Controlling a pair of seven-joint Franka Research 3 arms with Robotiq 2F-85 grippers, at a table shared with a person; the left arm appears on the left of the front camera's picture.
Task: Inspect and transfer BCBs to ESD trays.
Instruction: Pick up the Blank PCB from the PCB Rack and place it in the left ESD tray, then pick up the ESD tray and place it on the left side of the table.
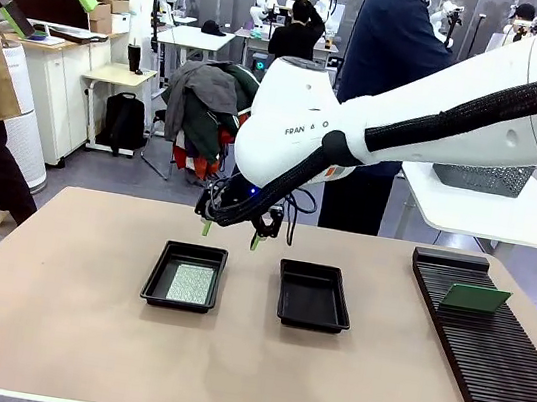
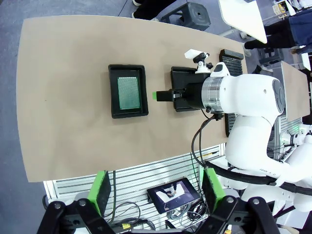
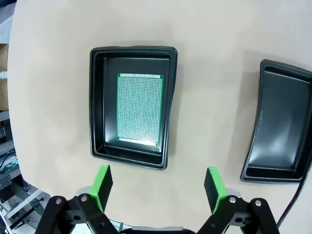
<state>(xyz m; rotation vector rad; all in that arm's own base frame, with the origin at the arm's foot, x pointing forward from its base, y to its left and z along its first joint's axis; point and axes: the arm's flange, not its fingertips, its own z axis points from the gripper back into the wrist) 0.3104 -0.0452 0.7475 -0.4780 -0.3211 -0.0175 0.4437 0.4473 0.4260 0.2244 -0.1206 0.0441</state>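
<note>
One BCB (image 1: pixel 191 282) (image 2: pixel 129 92) (image 3: pixel 140 108) lies flat in the left ESD tray (image 1: pixel 158 271) (image 2: pixel 113 92) (image 3: pixel 97 107), pale speckled face up. The right ESD tray (image 1: pixel 315 297) (image 2: pixel 183 75) (image 3: pixel 280 126) holds nothing. My right gripper (image 1: pixel 230 236) (image 2: pixel 158 96) (image 3: pixel 158 187) hangs open above the table just behind the gap between the trays, pointing down, with nothing between its green pads. A second BCB (image 1: pixel 474 298) stands on edge in the black slotted rack (image 1: pixel 488 355). High at the far left my left gripper (image 1: pixel 47 4) (image 2: pixel 156 192) is open and holds nothing.
The rack runs along the table's right side (image 2: pixel 234 53). A person in dark clothes (image 1: pixel 392 48) stands beyond the far edge. A grey mesh basket (image 1: pixel 483 175) sits on a white side table behind. Bare tabletop (image 1: pixel 60 311) lies left of and in front of the trays.
</note>
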